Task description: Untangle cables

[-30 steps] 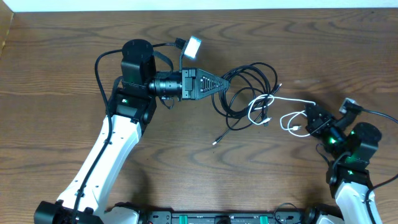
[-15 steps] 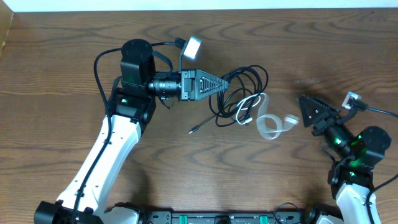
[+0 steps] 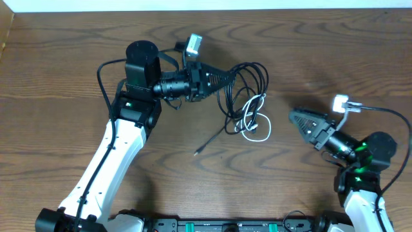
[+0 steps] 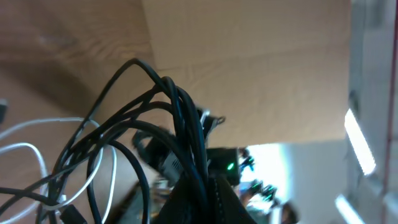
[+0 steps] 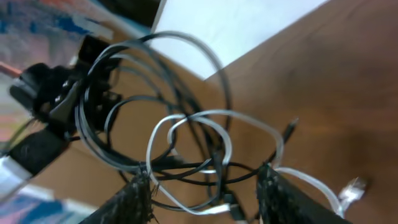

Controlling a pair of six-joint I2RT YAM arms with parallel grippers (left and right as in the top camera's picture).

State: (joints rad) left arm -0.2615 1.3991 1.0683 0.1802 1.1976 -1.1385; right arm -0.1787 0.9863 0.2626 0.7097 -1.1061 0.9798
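Observation:
My left gripper (image 3: pixel 225 79) is shut on a bundle of black cables (image 3: pixel 257 72) and holds it raised above the table. In the left wrist view the black cables (image 4: pixel 180 118) rise straight out of the closed fingers (image 4: pixel 217 205). A white cable (image 3: pixel 256 124) lies looped under and through the black loops. One black plug end (image 3: pixel 196 153) trails to the lower left. My right gripper (image 3: pixel 295 116) points left at the tangle and stands open, apart from it. In the right wrist view its fingers (image 5: pixel 134 196) frame the white cable (image 5: pixel 186 121) and black cables (image 5: pixel 118 93) without touching them.
The dark wooden table (image 3: pixel 64 58) stretches out on all sides of the tangle. Its far edge (image 3: pixel 206 11) meets a white surface. The left arm's white link (image 3: pixel 109 161) crosses the lower left, and thick black cords run along both arms.
My right gripper has let go of the white cable and risen a little to the left, open. The white cable has sprung back to the black bundle. The left gripper has tilted with its bundle.

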